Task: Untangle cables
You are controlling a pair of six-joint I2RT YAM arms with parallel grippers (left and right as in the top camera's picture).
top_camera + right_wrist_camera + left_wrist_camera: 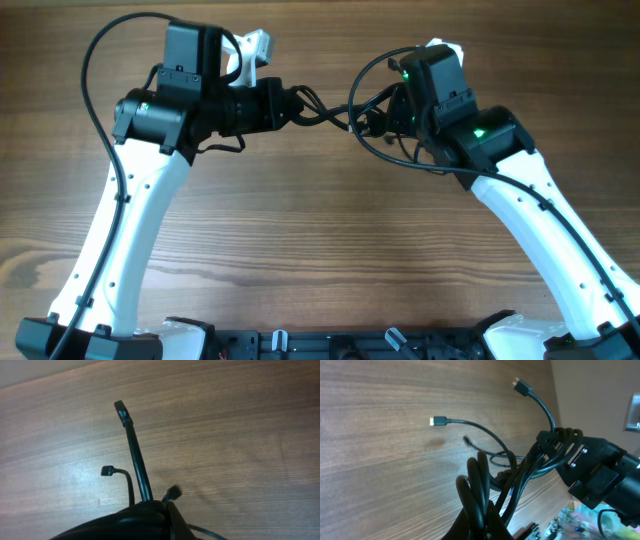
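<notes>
The cables (325,112) are thin black cords bunched in a tangle, stretched above the table between my two grippers at the back centre. My left gripper (288,104) is shut on a doubled loop of the cables (476,480), which rises out of its jaws (481,522). Three plug ends (520,386) (438,421) hang free over the wood. My right gripper (376,118) is shut on the other side of the bundle (130,521); only one finger (178,521) shows. Three plug ends (120,409) (106,470) (173,492) stick out of that side.
The wooden table (320,240) lies under both arms. A thicker black arm wire (98,60) loops out at the back left, and another (400,160) hangs by the right wrist. A black rail (330,345) runs along the front edge. The table's edge (555,390) lies beyond the cables.
</notes>
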